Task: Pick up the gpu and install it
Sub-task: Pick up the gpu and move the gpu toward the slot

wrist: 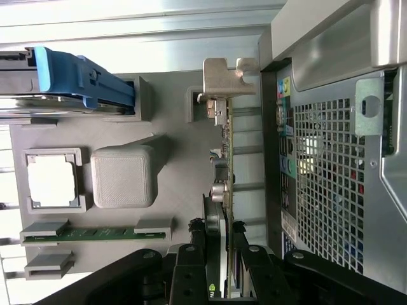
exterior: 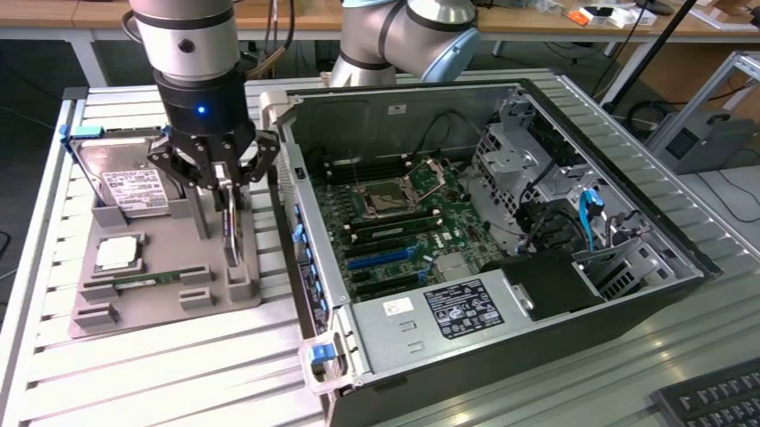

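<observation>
The gpu (exterior: 233, 238) (wrist: 227, 159) is found standing on edge in the grey holder tray (exterior: 155, 310), beside the open computer case (exterior: 642, 294), with its metal bracket (wrist: 222, 76) sticking up at one end. The hand (exterior: 226, 203) (wrist: 222, 270) is lowered over the card and is closed narrowly on its two faces. The tray is set on the slatted surface (exterior: 178, 369).

Slatted aluminium bench (exterior: 155, 378) carrying grey plastic fixture tray (exterior: 178, 253). In tray: silver boxy hard drive, white label (exterior: 128, 189); square silver processor chip (exterior: 119, 254); narrow green RAM stick (exterior: 149, 281). Beside tray: open black tower case (exterior: 647, 298), green motherboard (exterior: 392, 227) inside.
</observation>
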You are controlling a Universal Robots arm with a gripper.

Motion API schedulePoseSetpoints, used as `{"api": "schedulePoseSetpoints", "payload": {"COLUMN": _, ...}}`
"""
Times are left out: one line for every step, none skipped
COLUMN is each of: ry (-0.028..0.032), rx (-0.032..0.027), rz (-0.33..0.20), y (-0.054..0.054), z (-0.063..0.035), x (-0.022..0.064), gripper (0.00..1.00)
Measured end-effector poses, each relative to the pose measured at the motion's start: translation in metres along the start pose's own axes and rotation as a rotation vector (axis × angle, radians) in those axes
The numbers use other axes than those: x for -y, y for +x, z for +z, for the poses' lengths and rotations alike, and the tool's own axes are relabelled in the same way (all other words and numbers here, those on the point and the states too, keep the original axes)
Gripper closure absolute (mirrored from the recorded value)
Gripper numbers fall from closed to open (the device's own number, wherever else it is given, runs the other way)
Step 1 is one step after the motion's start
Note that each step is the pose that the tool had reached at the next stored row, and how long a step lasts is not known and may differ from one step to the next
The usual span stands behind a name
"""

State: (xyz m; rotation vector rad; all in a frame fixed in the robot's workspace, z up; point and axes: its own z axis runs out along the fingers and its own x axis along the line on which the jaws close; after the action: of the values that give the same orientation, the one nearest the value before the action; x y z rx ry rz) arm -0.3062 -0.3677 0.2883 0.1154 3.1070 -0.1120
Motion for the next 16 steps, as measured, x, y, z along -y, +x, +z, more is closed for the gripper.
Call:
{"api": "schedulePoseSetpoints", "payload": {"ry": 0.0000, "rx": 0.0000, "rz": 0.000, "y": 0.0000, "z": -0.0005, "x": 0.0000, "gripper": 0.73}}
{"api": "schedulePoseSetpoints", "payload": {"ry": 0.0000, "rx": 0.0000, "rz": 0.000, "y": 0.0000, "z": -0.0010, "x": 0.0001, "gripper": 0.73}}
{"api": "schedulePoseSetpoints", "payload": {"ry": 0.0000, "rx": 0.0000, "rz": 0.000, "y": -0.0001, "z": -0.0015, "x": 0.0001, "gripper": 0.73}}
{"api": "schedulePoseSetpoints", "payload": {"ry": 0.0000, "rx": 0.0000, "rz": 0.000, "y": -0.0001, "z": -0.0020, "x": 0.0001, "gripper": 0.73}}
{"api": "schedulePoseSetpoints", "payload": {"ry": -0.0001, "rx": 0.0001, "rz": 0.000, "y": -0.0001, "z": -0.0025, "x": 0.0002, "gripper": 0.73}}
{"api": "schedulePoseSetpoints", "payload": {"ry": 0.0000, "rx": 0.0000, "rz": 0.000, "y": -0.0001, "z": -0.0031, "x": 0.0002, "gripper": 0.73}}
{"api": "schedulePoseSetpoints", "payload": {"ry": 0.0000, "rx": 0.0000, "rz": 0.000, "y": -0.0001, "z": -0.0035, "x": 0.0003, "gripper": 0.73}}
{"api": "schedulePoseSetpoints", "payload": {"ry": 0.0000, "rx": 0.0000, "rz": 0.000, "y": -0.0001, "z": -0.0045, "x": 0.0003, "gripper": 0.73}}
{"api": "schedulePoseSetpoints", "payload": {"ry": 0.0000, "rx": 0.0000, "rz": 0.000, "y": -0.0002, "z": -0.0053, "x": 0.0004, "gripper": 0.73}}
{"api": "schedulePoseSetpoints", "payload": {"ry": -0.0001, "rx": 0.0000, "rz": 0.000, "y": -0.0002, "z": -0.0058, "x": 0.0004, "gripper": 0.73}}
{"api": "schedulePoseSetpoints", "payload": {"ry": 0.0000, "rx": 0.0000, "rz": 0.000, "y": -0.0002, "z": -0.0064, "x": 0.0004, "gripper": 0.73}}
{"api": "schedulePoseSetpoints", "payload": {"ry": -0.0001, "rx": 0.0001, "rz": 0.000, "y": -0.0003, "z": -0.0071, "x": 0.0005, "gripper": 0.73}}
{"api": "schedulePoseSetpoints", "payload": {"ry": 0.0000, "rx": 0.0000, "rz": 0.000, "y": -0.0003, "z": -0.0077, "x": 0.0005, "gripper": 0.73}}
{"api": "schedulePoseSetpoints", "payload": {"ry": 0.0000, "rx": 0.0000, "rz": 0.000, "y": -0.0003, "z": -0.0082, "x": 0.0006, "gripper": 0.73}}
{"api": "schedulePoseSetpoints", "payload": {"ry": -0.0001, "rx": 0.0000, "rz": 0.000, "y": -0.0003, "z": -0.0087, "x": 0.0006, "gripper": 0.73}}
{"api": "schedulePoseSetpoints", "payload": {"ry": -0.0001, "rx": 0.0000, "rz": 0.000, "y": -0.0003, "z": -0.0093, "x": 0.0006, "gripper": 0.73}}
